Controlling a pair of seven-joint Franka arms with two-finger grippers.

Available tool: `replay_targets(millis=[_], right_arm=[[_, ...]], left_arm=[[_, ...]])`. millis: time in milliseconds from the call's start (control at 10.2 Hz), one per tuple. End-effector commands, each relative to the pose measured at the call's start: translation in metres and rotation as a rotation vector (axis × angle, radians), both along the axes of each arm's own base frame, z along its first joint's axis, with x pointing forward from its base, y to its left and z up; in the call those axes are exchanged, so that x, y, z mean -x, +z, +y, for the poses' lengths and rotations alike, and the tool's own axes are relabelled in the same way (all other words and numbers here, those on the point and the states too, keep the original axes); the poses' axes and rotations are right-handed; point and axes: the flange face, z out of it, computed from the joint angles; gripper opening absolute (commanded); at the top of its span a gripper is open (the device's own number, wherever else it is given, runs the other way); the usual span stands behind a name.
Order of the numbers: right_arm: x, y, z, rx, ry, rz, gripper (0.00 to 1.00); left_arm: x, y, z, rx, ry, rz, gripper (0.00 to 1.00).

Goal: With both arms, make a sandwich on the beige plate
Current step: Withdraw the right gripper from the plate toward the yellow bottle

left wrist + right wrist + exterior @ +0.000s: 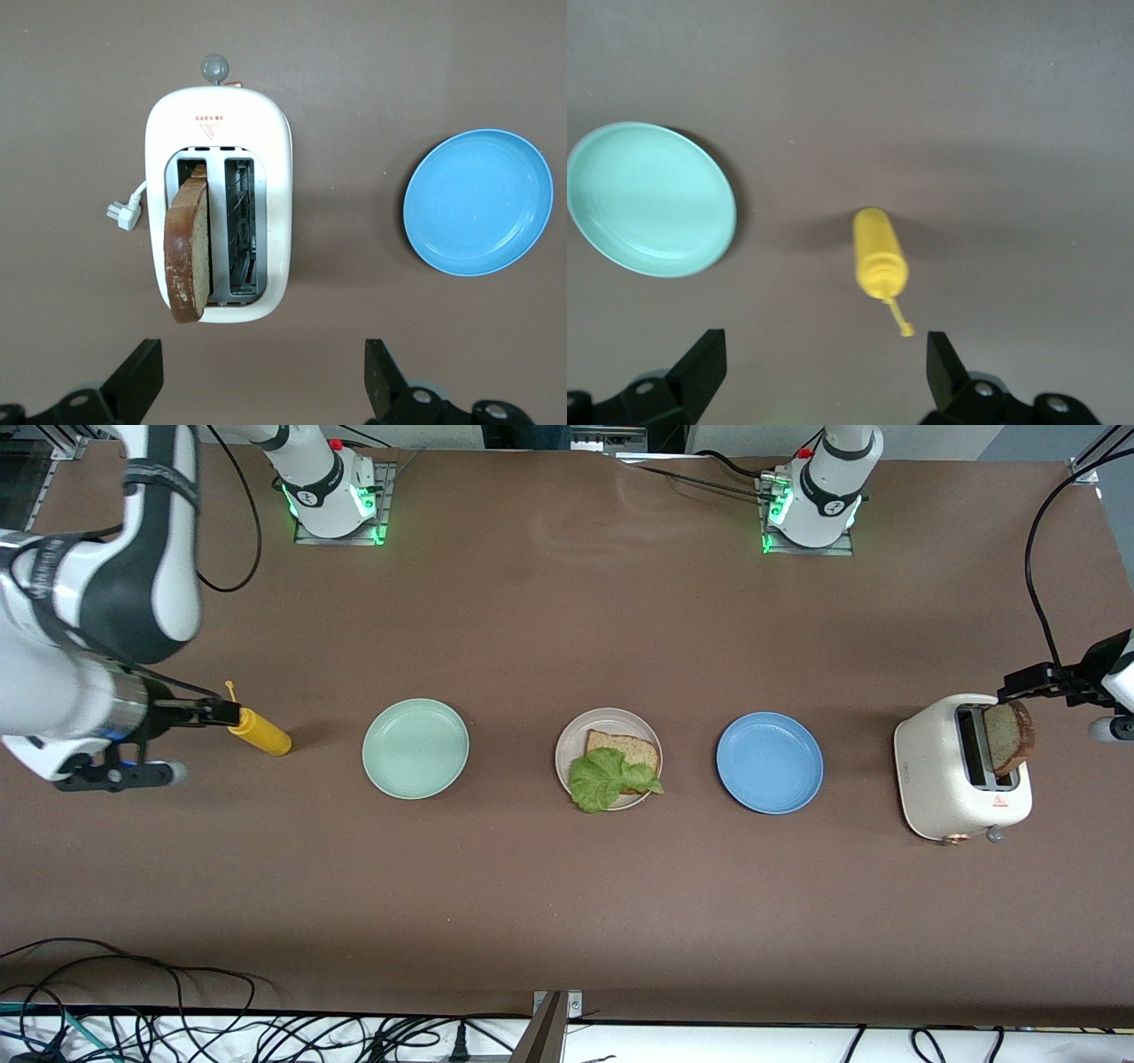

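We see the beige plate (pixel 567 731) at the middle of the table, between a mint-green plate (pixel 415 748) toward the right arm's end and a blue plate (pixel 769 763) toward the left arm's end. On it lies one slice of brown bread (pixel 629 749) with a ruffled lettuce leaf (pixel 606 779) over its nearer edge, the leaf spilling past the rim. A second bread slice (pixel 1011 737) stands upright in one slot of a white toaster (pixel 948 779) at the left arm's end. The left gripper (pixel 264 376) hangs over the toaster with its fingers (pixel 137 376) spread wide and holding nothing; in its wrist view the slice sits apart from both fingertips, on the side of one finger rather than centred in the gap. The right gripper (pixel 819 372) hangs over a yellow squeeze bottle (pixel 259 732) standing upright beside the mint-green plate, fingers likewise spread and empty, well apart from the sandwich parts.
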Motion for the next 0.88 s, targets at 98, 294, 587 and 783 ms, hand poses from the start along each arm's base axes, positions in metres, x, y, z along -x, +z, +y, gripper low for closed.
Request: replay_targets(millis=[98, 294, 587, 783], right_arm=[[0.039, -0.034, -0.081, -0.162, 0.186, -0.066, 1.0], [0.056, -0.064, -0.129, -0.303, 0.348, -0.167, 1.0], [0.068, -0.09, -0.173, -0.418, 0.539, -0.276, 0.99], [0.077, -0.112, -0.19, -0.484, 0.656, -0.35, 0.99]], left_arm=[[-0.003, 0.01, 0.002, -0.031, -0.036, -0.008, 1.0], [-0.002, 0.008, 0.009, -0.03, -0.037, -0.005, 1.0], [-0.002, 0.005, 0.01, -0.04, -0.04, 0.002, 1.0], [-0.001, 0.006, 0.008, -0.038, -0.042, 0.006, 1.0]])
